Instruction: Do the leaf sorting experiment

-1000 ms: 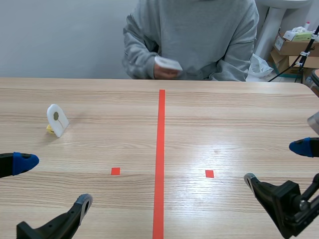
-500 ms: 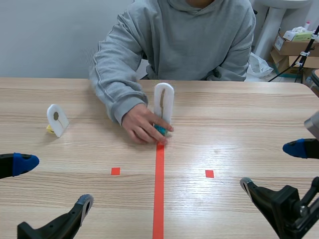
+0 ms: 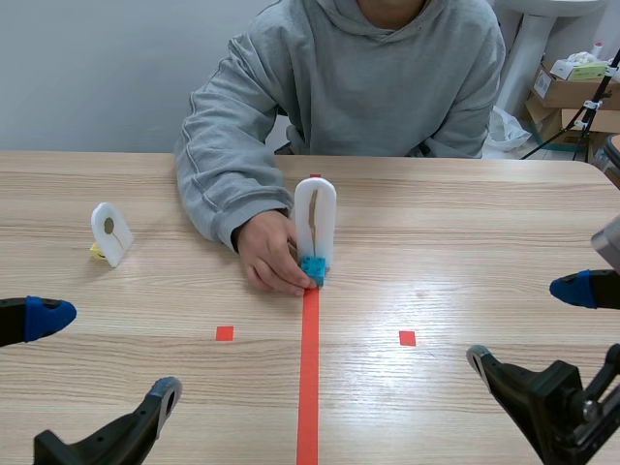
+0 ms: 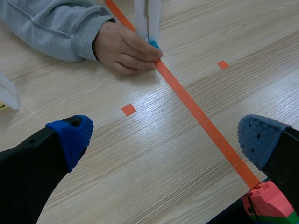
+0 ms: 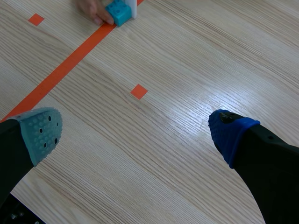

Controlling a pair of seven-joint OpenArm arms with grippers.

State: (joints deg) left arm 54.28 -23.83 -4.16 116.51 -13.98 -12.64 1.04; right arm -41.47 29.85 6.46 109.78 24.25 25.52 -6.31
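While the person across the tabletop had a hand on the specimen, both robot arms hung low at the near edge, I'd guess to leave that hand room. Furthest left, the left arm had its jaws spread wide with nothing between them, the blue pad and its grey partner far apart over bare wood. Beyond it stood the small white holder, upright on a yellow block, with a dark round spot in its face (a leaf, perhaps; too small for me to say). It looked parked out of the way on the left half.

Next came the left tape square, then the person's hand, fingers pinching the turquoise block at the foot of the tall white holder. That holder, carrying a long thin leaf, stood upright on the red tape line, probably because the middle favours neither side before sorting; the hand seemed to steady it.

Past the line lay the right tape square, and then the right arm, jaws likewise wide and empty. By my count: two arms, two holders, two blocks, two squares, one line, one hand in view.
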